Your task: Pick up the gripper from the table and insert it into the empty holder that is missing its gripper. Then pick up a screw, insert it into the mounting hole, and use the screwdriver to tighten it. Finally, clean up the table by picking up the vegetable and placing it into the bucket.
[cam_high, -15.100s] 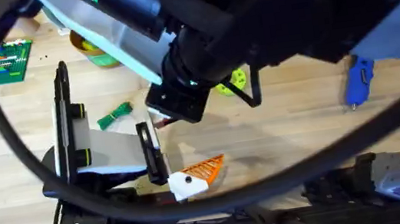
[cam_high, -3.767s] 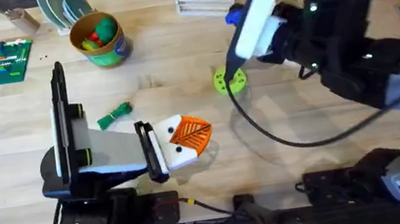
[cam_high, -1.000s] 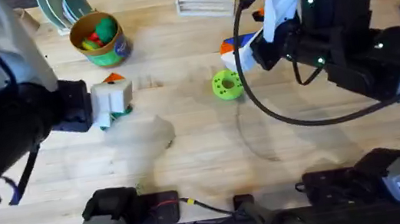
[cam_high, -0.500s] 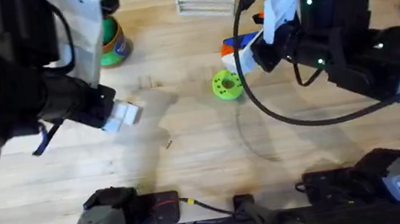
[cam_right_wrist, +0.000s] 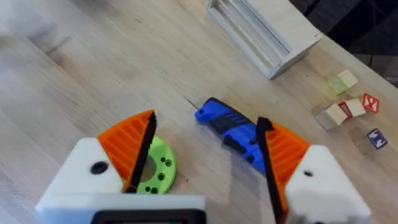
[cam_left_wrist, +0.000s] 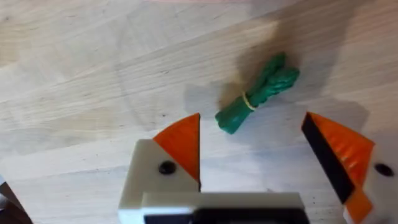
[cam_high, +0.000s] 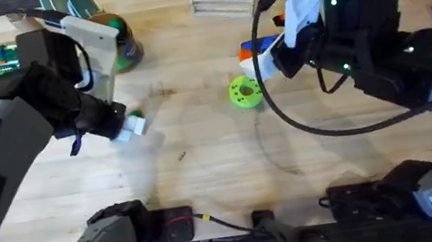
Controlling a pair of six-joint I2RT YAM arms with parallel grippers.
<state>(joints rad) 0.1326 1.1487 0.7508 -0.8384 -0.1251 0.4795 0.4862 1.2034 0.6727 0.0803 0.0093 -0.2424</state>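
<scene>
**Left arm poised over the vegetable**

With both wrist views showing orange tips on all four white holders, the gripper and screw steps look finished, in my judgement, though the screw's tightness cannot be checked here. What is left is the clean-up: the vegetable (cam_left_wrist: 256, 93) lies on the table (cam_high: 230, 161), not yet lifted, and the bucket (cam_high: 125, 49) stands at the far left, partly behind the left arm.

The left gripper (cam_left_wrist: 255, 149) hangs above the vegetable with its jaws wide apart and nothing between them. The green bundle sits just ahead of the gap, nearer the one orange fingertip (cam_left_wrist: 183, 140) than the other, and touches neither. In the overhead view a bit of green (cam_high: 137, 115) peeks out beside that gripper (cam_high: 127, 128).

The right gripper (cam_right_wrist: 205, 155) also stands wide and empty, hovering over the far middle of the table. A blue screwdriver (cam_right_wrist: 231, 132) lies below the gap, and a green disc (cam_right_wrist: 155, 168) sits under one fingertip; whether either is touched I cannot tell.
</scene>
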